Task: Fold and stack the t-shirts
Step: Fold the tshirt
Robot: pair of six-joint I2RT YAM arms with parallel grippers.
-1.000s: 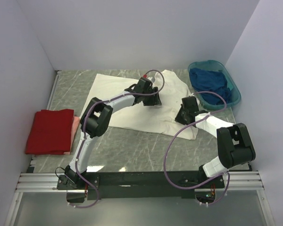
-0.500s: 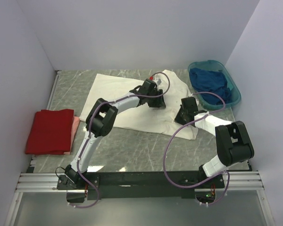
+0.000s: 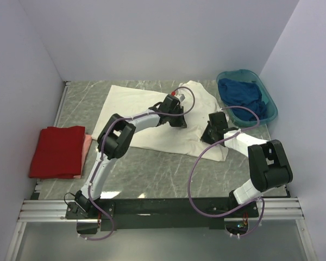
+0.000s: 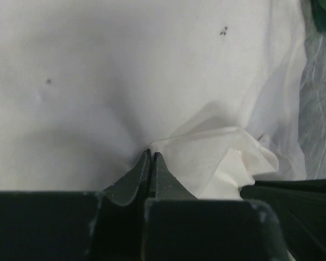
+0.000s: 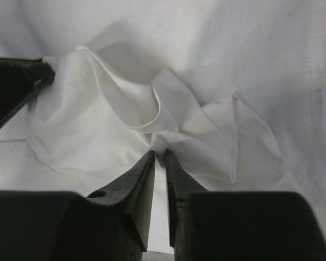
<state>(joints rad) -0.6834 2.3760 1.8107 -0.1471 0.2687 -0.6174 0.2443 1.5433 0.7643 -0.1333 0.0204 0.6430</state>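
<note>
Table (image 3: 152,174): grey marbled top; all the cloth and the basin lie on it.
Cream-white t-shirt (image 3: 133,111): spread across the middle and far part of the table, bunched into raised folds where the two grippers meet it; a few small dark specks show in the left wrist view.
Red t-shirt (image 3: 57,151): folded flat at the table's left edge, almost touching the cream one.
Teal basin (image 3: 274,106): far right corner, just beside the cream shirt's edge.
Basin contents: the dark blue t-shirt (image 3: 242,95), crumpled inside.
Left gripper (image 4: 151,155): jaws pressed together, pinching a fold of the cream shirt.
Right gripper (image 5: 159,153): jaws nearly together, nipping a neighbouring cream fold.
</note>
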